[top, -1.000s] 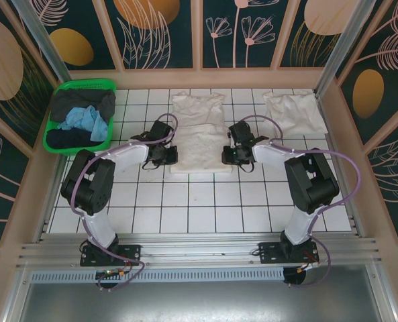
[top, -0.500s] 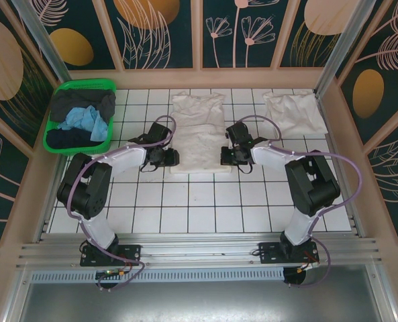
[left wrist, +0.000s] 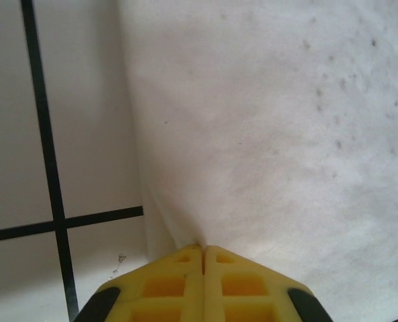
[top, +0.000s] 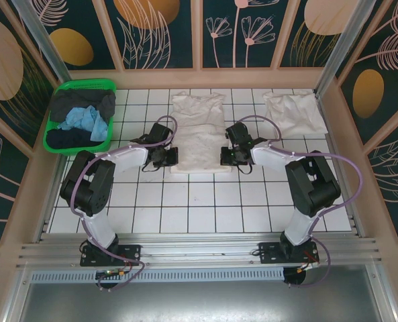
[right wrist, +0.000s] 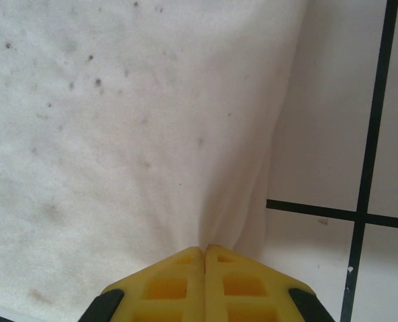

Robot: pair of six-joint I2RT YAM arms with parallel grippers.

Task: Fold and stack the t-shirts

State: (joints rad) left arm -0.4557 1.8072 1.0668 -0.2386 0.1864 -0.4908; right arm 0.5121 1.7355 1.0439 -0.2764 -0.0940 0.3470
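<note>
Since the left claw (left wrist: 203, 249) and right claw (right wrist: 204, 249) each pinch a side edge of the shirt (top: 199, 127) spread midway on the tabletop (top: 192, 201), they should lift level together and carry its near end squarely forward.

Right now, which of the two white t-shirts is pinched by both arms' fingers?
The middle t-shirt, left fingers and right fingers shut on its side edges; the folded t-shirt lies far right, untouched.

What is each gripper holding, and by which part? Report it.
Both hold the middle white t-shirt: left gripper pinches its left side edge, right gripper its right side edge, toward the near end.
</note>
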